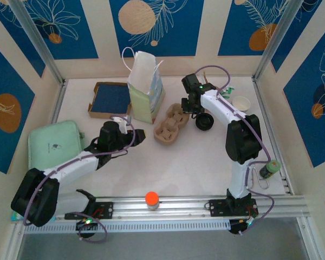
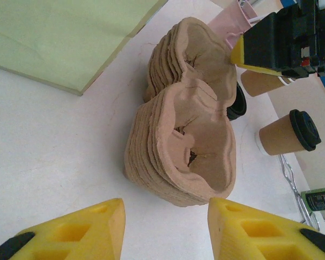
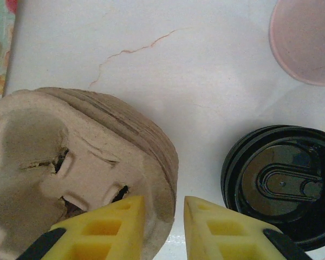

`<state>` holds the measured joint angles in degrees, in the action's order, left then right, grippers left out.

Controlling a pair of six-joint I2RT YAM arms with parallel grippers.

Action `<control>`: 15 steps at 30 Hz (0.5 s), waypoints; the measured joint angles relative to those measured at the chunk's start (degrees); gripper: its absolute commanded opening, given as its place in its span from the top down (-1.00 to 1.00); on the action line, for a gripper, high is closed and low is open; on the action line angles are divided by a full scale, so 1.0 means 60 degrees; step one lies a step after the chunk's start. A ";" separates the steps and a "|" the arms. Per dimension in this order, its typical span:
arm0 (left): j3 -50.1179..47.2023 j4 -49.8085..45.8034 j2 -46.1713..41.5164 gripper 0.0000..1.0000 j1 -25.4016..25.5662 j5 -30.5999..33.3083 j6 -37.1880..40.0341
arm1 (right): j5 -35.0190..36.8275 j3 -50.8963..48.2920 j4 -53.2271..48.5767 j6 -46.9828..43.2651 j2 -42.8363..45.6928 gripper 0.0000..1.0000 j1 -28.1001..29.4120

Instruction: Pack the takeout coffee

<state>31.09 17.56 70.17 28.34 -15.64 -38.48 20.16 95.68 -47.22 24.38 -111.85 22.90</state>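
Left gripper (image 2: 165, 207): jaws part open, empty, aimed along the long axis of the carrier stack (image 2: 184, 141) lying just ahead at mid-table (image 1: 179, 162). Right gripper (image 3: 163, 205): jaws narrowly parted astride the stack's far rim. Lidded coffee cup (image 2: 286, 132) stands beside that end. Bare surface lies nearside.

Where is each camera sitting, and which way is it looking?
Top external: above and behind the arms, looking down at the table; left arm and right arm show.
Left wrist: on that wrist, low, facing the carrier stack; left gripper shows.
Right wrist: on that wrist, looking down at the stack's edge and black lids; right gripper shows.
Shared: all three see the carrier stack.
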 measured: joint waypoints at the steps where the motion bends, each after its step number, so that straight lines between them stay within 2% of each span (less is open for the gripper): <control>1: 0.0000 -0.0004 0.0000 0.11 -0.0004 0.0004 0.0000 | 0.0000 0.0000 0.0000 -0.0004 0.0000 0.48 0.0011; 5: 0.0000 -0.0004 0.0000 0.11 -0.0015 0.0000 0.0000 | -0.0007 0.0000 0.0000 -0.0004 -0.0004 0.48 0.0076; 12: -0.0015 -0.0004 0.0000 0.11 -0.0022 0.0000 0.0000 | 0.0000 0.0000 0.0000 -0.0004 -0.0004 0.61 0.0087; 15: -0.0018 -0.0004 0.0000 0.11 -0.0036 0.0000 0.0000 | 0.0000 0.0000 0.0000 -0.0004 -0.0007 0.59 0.0087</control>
<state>30.98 17.54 70.17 28.12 -15.64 -38.48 20.16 95.68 -47.22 24.36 -111.90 23.42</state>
